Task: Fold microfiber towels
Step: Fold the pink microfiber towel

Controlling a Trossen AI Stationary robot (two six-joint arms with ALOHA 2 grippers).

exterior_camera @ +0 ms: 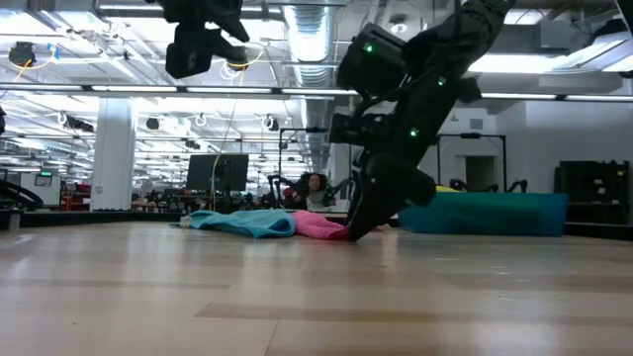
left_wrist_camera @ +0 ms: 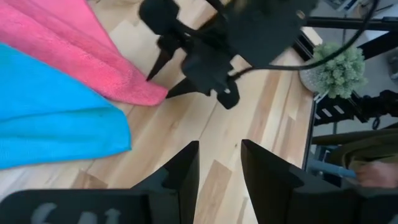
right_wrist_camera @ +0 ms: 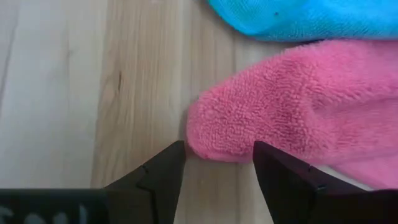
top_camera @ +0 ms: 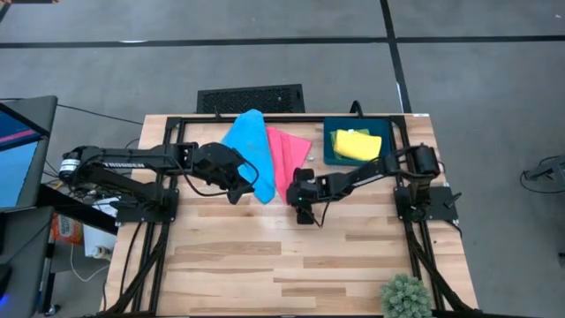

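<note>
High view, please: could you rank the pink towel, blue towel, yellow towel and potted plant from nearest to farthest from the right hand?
From the right hand:
1. Pink towel, its corner right at the hand.
2. Blue towel, beyond the pink one, toward the left arm.
3. Yellow towel, in the tray at the table's back.
4. Potted plant, front corner.

the right pincer [top_camera: 304,210] points steeply down, its tips at the tabletop [top_camera: 265,265], fingers [right_wrist_camera: 163,171] spread apart. the left pincer [top_camera: 243,192] hangs raised just beside it, arm stretched in from the left, fingers [left_wrist_camera: 183,165] partly parted, holding nothing.
</note>
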